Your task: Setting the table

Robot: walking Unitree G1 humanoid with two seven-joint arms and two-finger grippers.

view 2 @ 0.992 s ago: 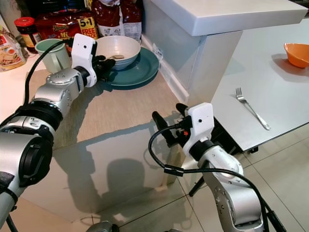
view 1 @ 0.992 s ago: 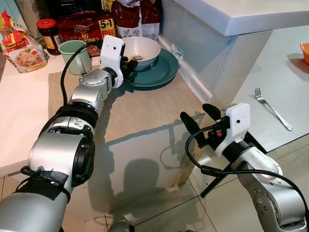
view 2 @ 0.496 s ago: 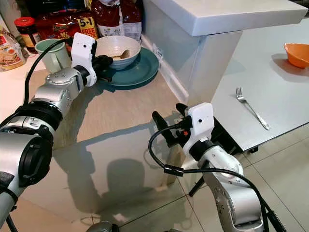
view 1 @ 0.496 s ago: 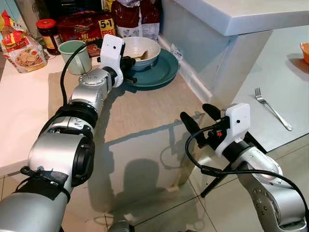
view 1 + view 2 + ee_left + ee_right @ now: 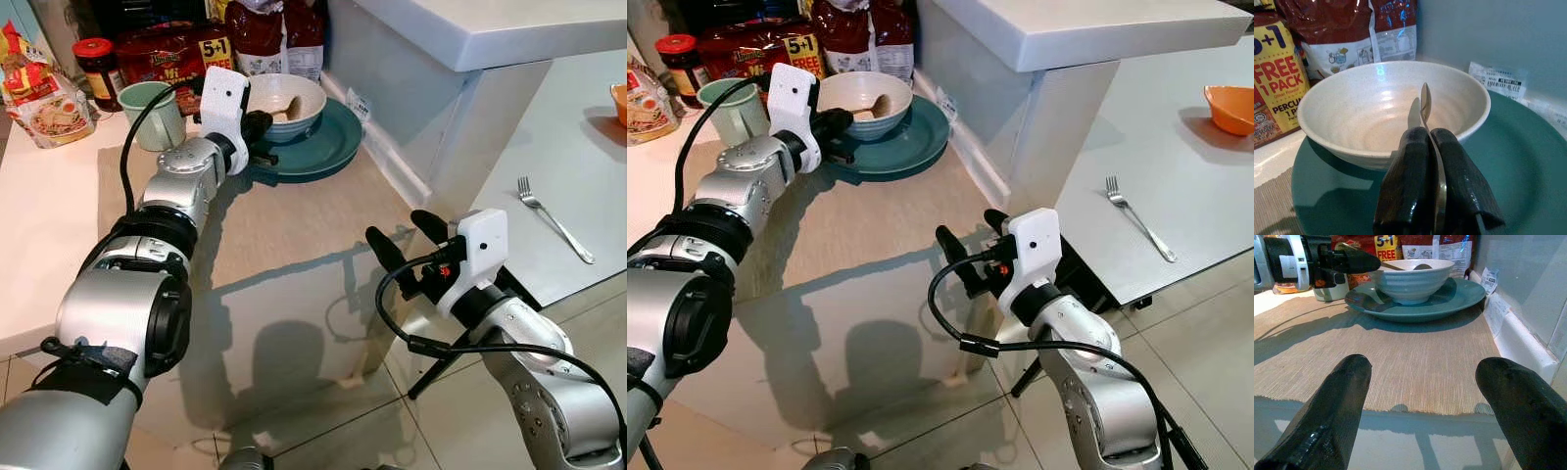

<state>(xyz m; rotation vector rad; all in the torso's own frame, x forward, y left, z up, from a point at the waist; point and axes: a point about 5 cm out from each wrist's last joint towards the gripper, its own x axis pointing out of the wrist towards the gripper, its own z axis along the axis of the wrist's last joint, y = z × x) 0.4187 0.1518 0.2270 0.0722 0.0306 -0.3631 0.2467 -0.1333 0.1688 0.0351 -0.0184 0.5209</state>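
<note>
A cream bowl (image 5: 299, 96) stands on a teal plate (image 5: 331, 147), at the far end of a woven placemat (image 5: 294, 225) on the counter. My left gripper (image 5: 1430, 134) is shut on the handle of a metal spoon (image 5: 1425, 100), just at the bowl's near rim (image 5: 838, 125). The spoon's head hangs over the inside of the bowl (image 5: 879, 104). My right gripper (image 5: 404, 238) is open and holds nothing, low by the counter's front right corner, pointing along the mat toward the plate (image 5: 1422, 363).
A green mug (image 5: 155, 113), a red-lidded jar (image 5: 98, 69) and food packets (image 5: 171, 54) stand behind the mat. A white wall block (image 5: 460, 88) rises right of the plate. On the grey table to the right lie a fork (image 5: 554, 221) and an orange bowl (image 5: 1229, 108).
My left gripper has barely moved, with the spoon in it. The spoon's head now sits higher in the bowl. The right arm has not moved.
</note>
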